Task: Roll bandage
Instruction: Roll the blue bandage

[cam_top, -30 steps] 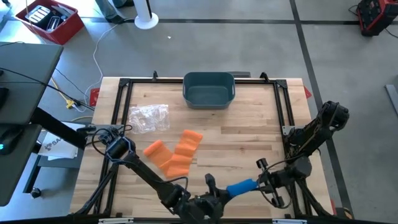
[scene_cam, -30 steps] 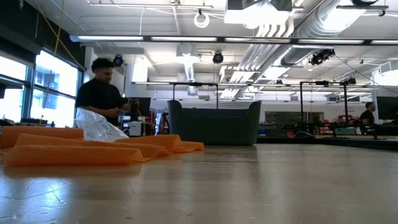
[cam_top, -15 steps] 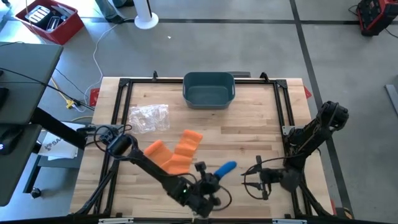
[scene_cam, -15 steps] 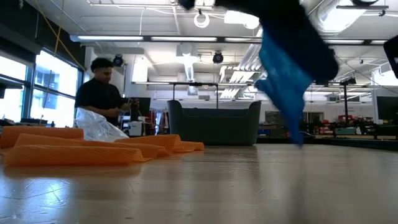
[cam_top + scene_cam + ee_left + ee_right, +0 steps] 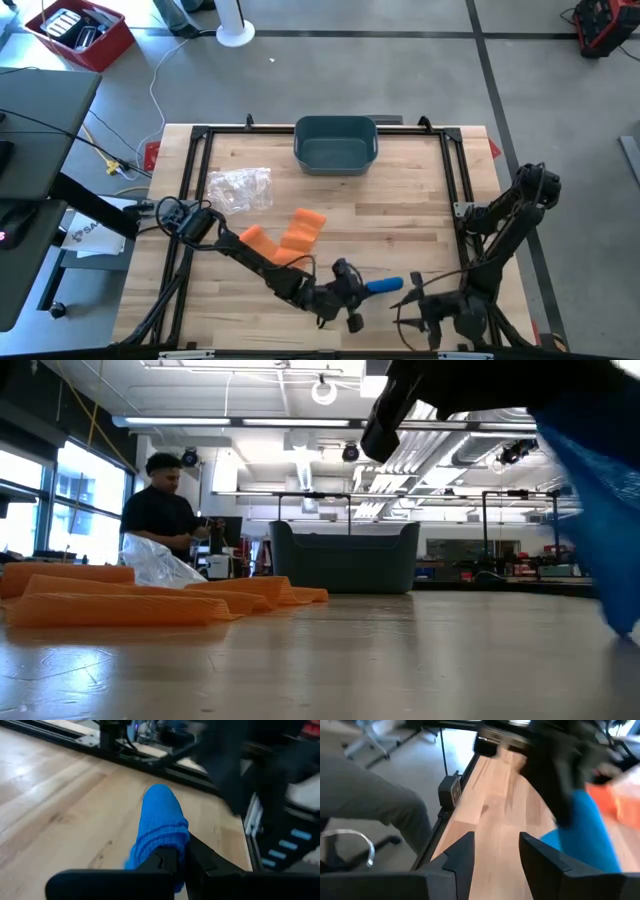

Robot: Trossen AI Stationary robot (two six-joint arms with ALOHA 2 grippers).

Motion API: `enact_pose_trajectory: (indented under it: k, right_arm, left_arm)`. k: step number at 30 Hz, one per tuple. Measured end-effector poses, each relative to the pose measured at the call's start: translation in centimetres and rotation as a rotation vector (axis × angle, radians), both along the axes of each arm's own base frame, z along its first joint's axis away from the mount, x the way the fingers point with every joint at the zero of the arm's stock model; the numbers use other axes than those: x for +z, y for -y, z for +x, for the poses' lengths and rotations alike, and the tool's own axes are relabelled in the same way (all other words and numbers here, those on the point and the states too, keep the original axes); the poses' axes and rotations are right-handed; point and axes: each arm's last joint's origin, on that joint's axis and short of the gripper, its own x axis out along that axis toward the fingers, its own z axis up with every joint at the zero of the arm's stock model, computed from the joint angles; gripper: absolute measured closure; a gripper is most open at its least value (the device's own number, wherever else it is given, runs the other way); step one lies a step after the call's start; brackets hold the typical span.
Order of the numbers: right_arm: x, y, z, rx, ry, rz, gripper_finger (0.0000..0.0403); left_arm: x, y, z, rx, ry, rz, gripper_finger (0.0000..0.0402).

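A blue bandage point(image 5: 385, 286), a soft rolled bundle, is near the table's front edge, right of centre, with my left gripper point(image 5: 356, 293) shut on it. In the left wrist view the blue bandage point(image 5: 159, 820) sticks out past the fingers. In the low view it shows as a blue blur point(image 5: 600, 530) at the right. My right gripper point(image 5: 411, 299) stands open just right of the bandage and touches nothing. The blue bandage point(image 5: 585, 837) lies beside its spread fingers point(image 5: 462, 852). My left gripper pinches one end of the blue bandage point(image 5: 162, 844) between its two fingers point(image 5: 200, 860). The fingers come nearly level from the table's left and lie along the bundle. The rest of the bandage points toward the table's right. Whether its free end rests on the wood, I cannot tell.
One folded orange bandage lies left of centre. A clear plastic bag point(image 5: 240, 188) is behind it, and a teal bin point(image 5: 336, 142) stands at the far edge. A black frame point(image 5: 455, 170) runs round the table. A person point(image 5: 165, 510) stands beyond the table.
My right gripper has opened, let go of the blue bandage and drawn back toward the near right corner. My left gripper has kept hold, carried the bandage away from the near edge, rolled its wrist and come lower. The bandage now points right.
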Motion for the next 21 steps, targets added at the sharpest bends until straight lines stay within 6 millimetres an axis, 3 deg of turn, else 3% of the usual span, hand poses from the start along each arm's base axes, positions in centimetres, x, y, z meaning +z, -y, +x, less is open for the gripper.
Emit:
enact_pose_trajectory:
  k: [3, 6, 12, 21]
  right_arm:
    - [1.2, -1.0, 0.7, 0.014, -0.009, -0.077, 0.0259]
    - [0.9, -1.3, 1.3, -0.01, -0.048, -0.119, 0.0259]
    - [-2.5, -0.2, 2.3, -0.112, -0.134, -0.133, 0.0259]
    - [-7.0, 3.1, 5.8, -0.223, -0.262, -0.261, 0.0259]
  left_arm:
    - [-0.5, -1.5, 0.4, 0.046, -0.032, -0.031, 0.0398]
    - [-2.2, -3.4, 0.4, 0.105, -0.082, -0.062, 0.0398]
    - [-6.0, -6.8, -0.7, 0.173, -0.112, -0.146, 0.0398]
    - [-8.0, -7.6, -2.3, 0.202, -0.088, -0.226, 0.0395]
